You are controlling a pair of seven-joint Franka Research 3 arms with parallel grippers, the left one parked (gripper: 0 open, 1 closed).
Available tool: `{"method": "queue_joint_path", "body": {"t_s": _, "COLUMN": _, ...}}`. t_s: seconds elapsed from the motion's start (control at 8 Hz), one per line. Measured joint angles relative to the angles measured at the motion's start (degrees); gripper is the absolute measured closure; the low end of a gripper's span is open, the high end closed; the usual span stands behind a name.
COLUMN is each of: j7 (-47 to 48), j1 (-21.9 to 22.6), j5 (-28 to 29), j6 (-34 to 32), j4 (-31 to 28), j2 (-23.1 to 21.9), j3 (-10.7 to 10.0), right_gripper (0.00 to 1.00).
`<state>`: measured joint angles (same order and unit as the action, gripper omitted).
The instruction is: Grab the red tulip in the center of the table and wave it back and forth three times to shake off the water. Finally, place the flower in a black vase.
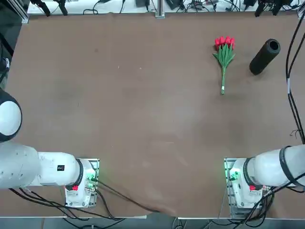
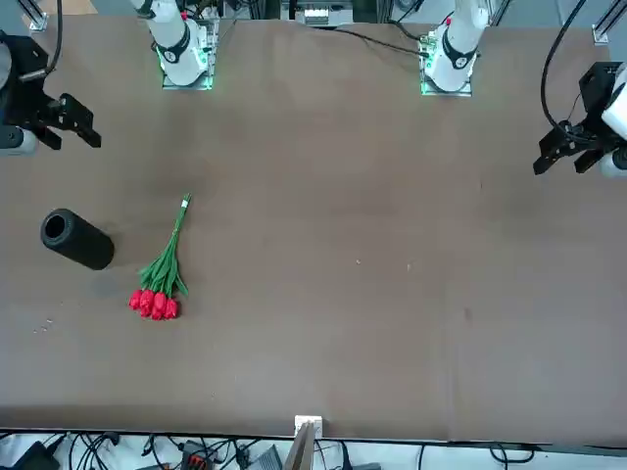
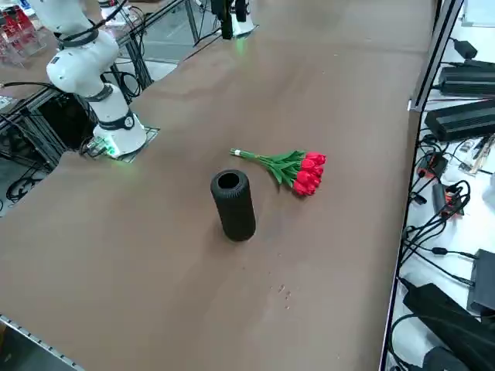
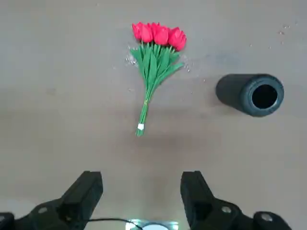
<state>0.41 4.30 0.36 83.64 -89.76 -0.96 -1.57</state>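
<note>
From the top view, the red tulip [image 1: 224, 56] lies flat on the table [image 1: 133, 109], in the far right part and not truly in the center. Its blooms point to the far edge and the bound stalk end points back toward the robot. The black vase [image 1: 264, 57] stands to the right of the tulip, near it but not touching; its round mouth is visible. The right arm is only at its base here, so I judge that the task is at the very beginning: the grab is not yet started.

In the front view the right gripper [image 2: 78, 122] hangs high above the table, apart from both things. The tulip [image 2: 162, 274] and the vase [image 2: 76, 239] are below it, with bare table between them.

The right side view shows the vase [image 3: 233, 204] upright with an open mouth on top, and the tulip [image 3: 290, 168] lying just beyond it, red blooms in a tight bunch, green leaves spreading, thin stems bound into one stalk with a pale tip.

In the right wrist view the right gripper [image 4: 141, 196] has its two fingers spread wide and holds nothing. The tulip [image 4: 152, 62] lies ahead of the fingers, the stalk end nearest to them. The next move, I think, calls for lowering over the thin stalk and closing there, not on the soft blooms; the stalk is slim, so the fingers must come close to the table.
</note>
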Motion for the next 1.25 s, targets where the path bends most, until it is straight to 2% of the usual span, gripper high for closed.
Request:
{"method": "queue_joint_path", "body": {"t_s": 0.12, "j7": 0.0, "j1": -0.1, "j5": 0.0, "j6": -2.9, "j4": 0.0, "j2": 0.2, "j3": -0.1, "right_gripper": 0.00}}
{"method": "queue_joint_path", "body": {"t_s": 0.38, "j7": 0.0, "j1": -0.3, "j5": 0.1, "j6": -15.9, "j4": -0.4, "j2": 2.0, "j3": -0.3, "right_gripper": 0.00}}
{"method": "queue_joint_path", "body": {"t_s": 0.5, "j7": 0.0, "j1": -0.3, "j5": 0.7, "j6": -20.4, "j4": -0.9, "j2": 3.9, "j3": -0.3, "right_gripper": 0.00}}
{"method": "queue_joint_path", "body": {"t_s": 0.62, "j7": 0.0, "j1": -0.3, "j5": 2.0, "j6": -22.2, "j4": -1.8, "j2": 6.3, "j3": -0.3, "right_gripper": 0.00}}
{"method": "queue_joint_path", "body": {"t_s": 1.0, "j7": 0.2, "j1": -0.6, "j5": 7.9, "j6": -22.2, "j4": -2.9, "j2": 18.4, "j3": -0.7, "right_gripper": 0.00}}
{"method": "queue_joint_path", "body": {"t_s": 1.25, "j7": 0.2, "j1": -1.4, "j5": 9.0, "j6": -16.1, "j4": -2.3, "j2": 28.3, "j3": -0.9, "right_gripper": 0.00}}
